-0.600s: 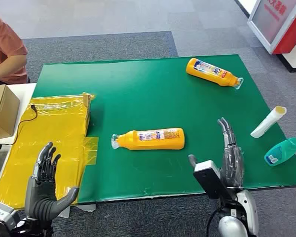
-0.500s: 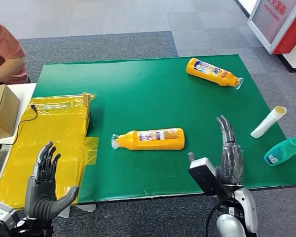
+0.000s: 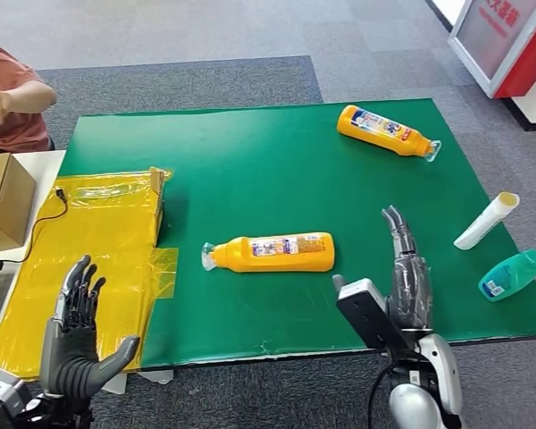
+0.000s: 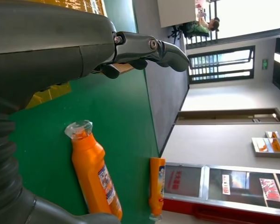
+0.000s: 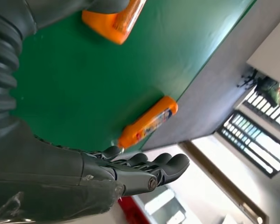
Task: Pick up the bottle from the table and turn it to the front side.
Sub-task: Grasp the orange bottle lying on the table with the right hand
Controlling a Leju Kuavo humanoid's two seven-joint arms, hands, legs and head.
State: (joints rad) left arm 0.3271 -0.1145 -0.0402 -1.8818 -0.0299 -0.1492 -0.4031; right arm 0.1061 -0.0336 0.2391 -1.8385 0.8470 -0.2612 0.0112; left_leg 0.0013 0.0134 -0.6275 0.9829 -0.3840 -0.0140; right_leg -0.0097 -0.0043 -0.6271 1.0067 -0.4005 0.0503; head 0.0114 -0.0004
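An orange bottle (image 3: 273,252) lies on its side in the middle of the green table mat (image 3: 286,170), clear cap to the left, label up. The left wrist view shows that bottle (image 4: 94,173) too, and its base (image 5: 112,21) sits in the right wrist view. My right hand (image 3: 406,273) hovers over the mat's near edge, to the right of the bottle, fingers together and slightly curled, holding nothing. My left hand (image 3: 77,335) is raised at the near left over the yellow sheet (image 3: 96,259), fingers spread, empty.
A second orange bottle (image 3: 387,131) lies at the mat's far right. A white tube (image 3: 486,220) and a teal bottle (image 3: 514,273) lie at the right edge. A cardboard box (image 3: 3,201) stands at the left. A person (image 3: 12,94) sits at the far left.
My right hand has shifted slightly left toward the bottle. The person's arm at the far left has lifted. My left hand has edged left a little.
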